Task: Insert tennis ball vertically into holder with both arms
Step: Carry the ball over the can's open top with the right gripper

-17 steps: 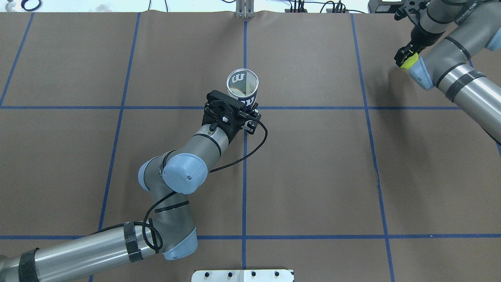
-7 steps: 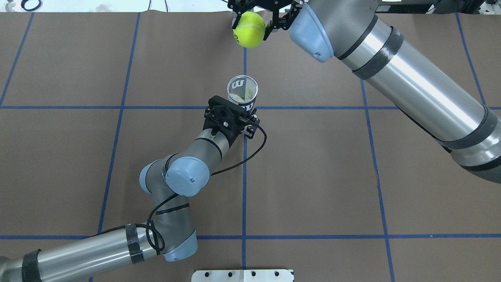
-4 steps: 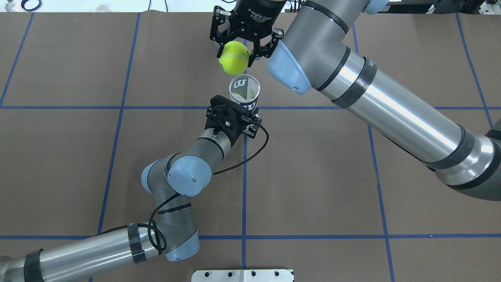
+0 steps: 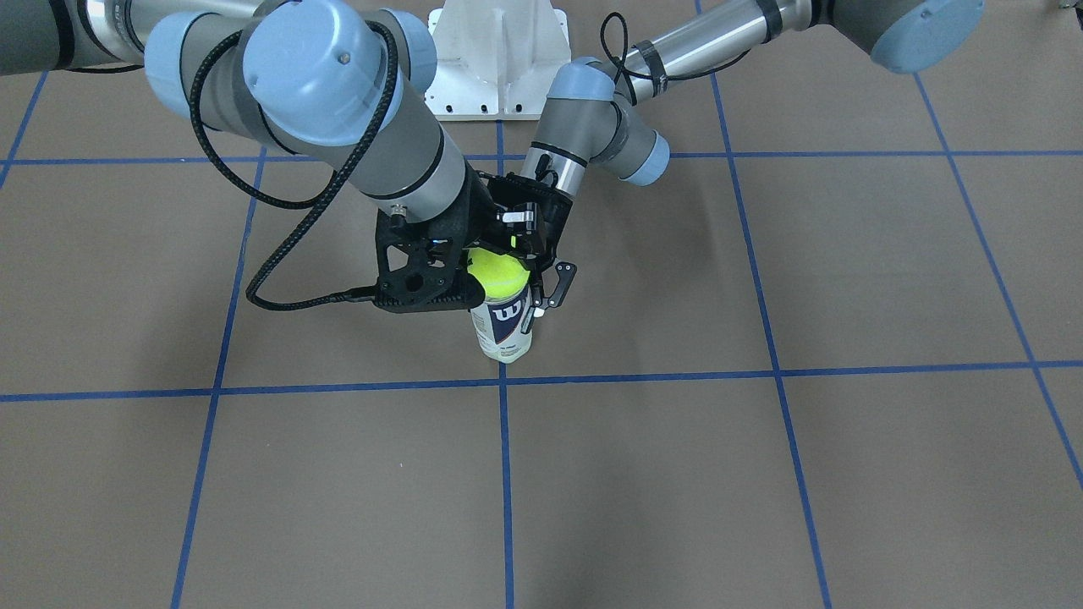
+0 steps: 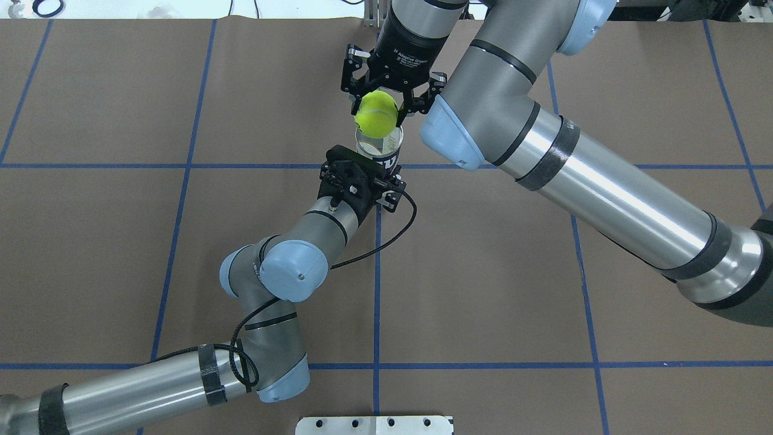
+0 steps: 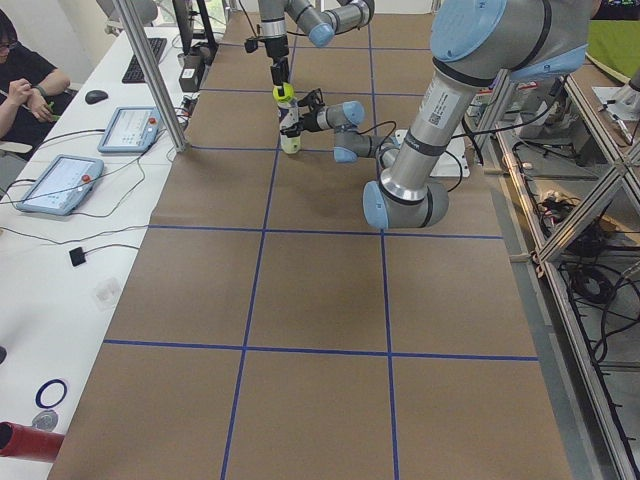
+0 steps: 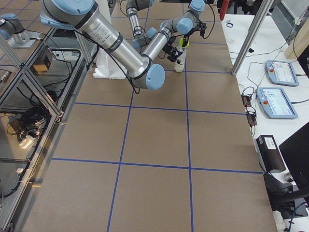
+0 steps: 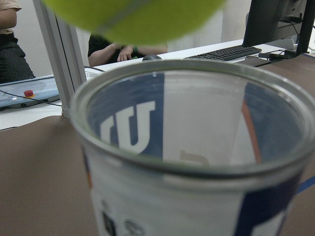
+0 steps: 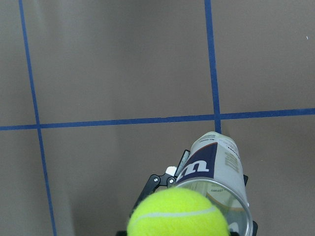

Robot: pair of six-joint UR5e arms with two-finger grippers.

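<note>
- The tube (image 5: 386, 158) stands upright on the brown-papered table (image 5: 90, 254). Its base sits right by a crossing of the blue tape lines (image 5: 121, 165), and its metal-rimmed mouth faces up.
- The left arm (image 5: 121, 393) reaches in low from the side. The left gripper (image 5: 375, 169) is clenched around the tube's wall some way below the rim. From the right wrist camera a black finger link shows on each side of the tube.
- The right arm (image 5: 604, 187) comes across high, with its wrist pointing straight down. The right gripper (image 5: 380, 99) has its fingers (image 5: 354, 90) grasping the tennis ball (image 5: 375, 116), one on either side of it.
- The ball hangs just over the tube's mouth, close to centred on it. In the left wrist view a strip of the room shows between the ball's underside and the far rim. So the two are apart and the ball is wholly above the rim.
- Looking down the mouth, I can see the inside of the white and navy label with its W. The tube's bottom is out of sight.
- The white base (image 4: 497, 59) sits bolted at the robot's edge of the table, between the two arms.
- Beyond the far edge of the table a person (image 6: 30, 75) sits at a white bench. On the bench are a keyboard (image 8: 226, 51) and two flat control panels (image 6: 60, 183).
</note>
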